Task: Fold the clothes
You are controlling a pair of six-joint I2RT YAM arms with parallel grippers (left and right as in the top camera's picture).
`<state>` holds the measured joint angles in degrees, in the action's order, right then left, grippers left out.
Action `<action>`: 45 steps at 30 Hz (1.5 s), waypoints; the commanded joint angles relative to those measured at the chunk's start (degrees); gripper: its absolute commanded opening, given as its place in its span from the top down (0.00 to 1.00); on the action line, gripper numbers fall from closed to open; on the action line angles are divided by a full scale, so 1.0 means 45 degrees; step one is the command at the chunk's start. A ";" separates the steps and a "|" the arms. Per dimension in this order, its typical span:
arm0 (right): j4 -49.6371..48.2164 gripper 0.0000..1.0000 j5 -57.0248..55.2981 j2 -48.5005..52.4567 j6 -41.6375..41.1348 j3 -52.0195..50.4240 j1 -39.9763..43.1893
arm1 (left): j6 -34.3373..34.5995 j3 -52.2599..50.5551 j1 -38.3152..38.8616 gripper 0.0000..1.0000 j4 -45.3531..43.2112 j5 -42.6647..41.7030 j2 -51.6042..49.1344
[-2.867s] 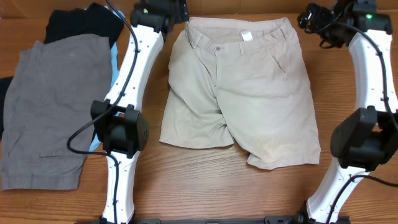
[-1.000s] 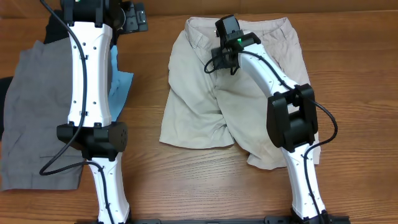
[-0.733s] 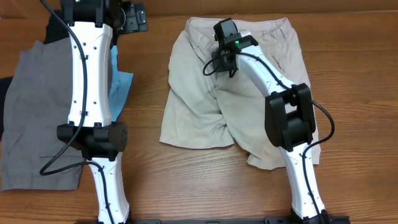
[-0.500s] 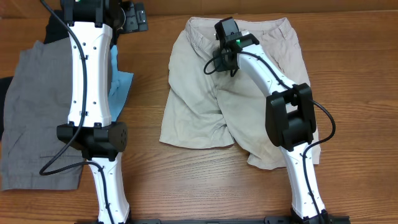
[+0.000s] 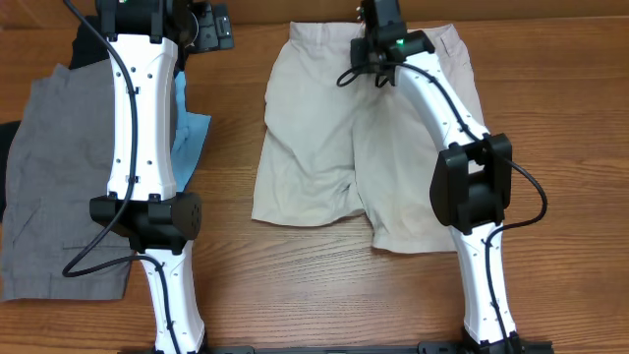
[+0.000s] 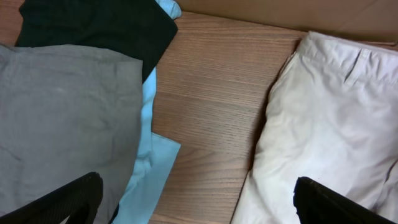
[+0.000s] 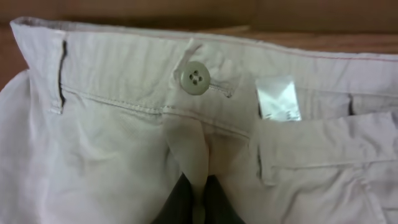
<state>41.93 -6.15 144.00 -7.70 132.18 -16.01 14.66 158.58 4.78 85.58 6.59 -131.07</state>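
The pale beige shorts (image 5: pixel 334 147) lie flat in the middle of the table, waistband toward the far edge. My right gripper (image 5: pixel 376 44) is over the waistband. In the right wrist view, my right gripper (image 7: pixel 198 202) is shut on a fold of the fly fabric just below the button (image 7: pixel 194 78). My left gripper (image 5: pixel 208 29) is at the far left. In the left wrist view it (image 6: pixel 196 199) stands wide open over bare wood, between the light-blue garment (image 6: pixel 152 162) and the beige shorts (image 6: pixel 336 124), holding nothing.
Grey shorts (image 5: pixel 69 167) lie on the left, over a black garment (image 5: pixel 88 44) and the light-blue garment (image 5: pixel 192 138). A white label (image 7: pixel 278 98) sits inside the waistband. Both arms' bases stand at the near table edge.
My right gripper has shut on the fly fabric and moved toward the far edge, dragging the beige shorts with it and smoothing them. The left arm has stayed still for the last second.
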 commanded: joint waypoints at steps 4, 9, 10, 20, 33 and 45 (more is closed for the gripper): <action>-0.1258 0.93 0.0112 0.1044 -0.0335 0.0282 0.0651 | 0.0126 0.0005 0.0024 0.00 0.0053 -0.0102 0.0019; -0.0860 0.00 0.0243 0.1054 -0.0350 0.0389 0.0792 | 0.0117 0.0005 0.0024 0.00 0.0010 -0.0097 0.0019; -0.0520 0.00 0.0238 0.0894 -0.0466 0.0491 0.0801 | 0.0092 0.0005 0.0024 0.00 -0.0019 -0.0092 0.0019; 0.4371 0.00 0.2307 -0.2822 -0.1015 0.1073 0.0782 | -0.0510 0.0005 0.0010 0.00 -0.0097 -0.0010 0.0019; 0.9447 0.00 0.2191 -0.2686 -0.3322 -0.1705 0.0617 | -0.0981 0.0005 0.0029 0.00 0.0340 -0.0117 0.0015; 0.6377 0.00 0.2773 -0.2686 -0.3560 -0.6188 0.1982 | -0.2953 0.0005 0.0306 0.00 0.0340 -0.1773 -0.0359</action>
<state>71.64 5.80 131.98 -23.11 106.89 -8.60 6.11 158.58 4.99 87.22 2.52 -131.13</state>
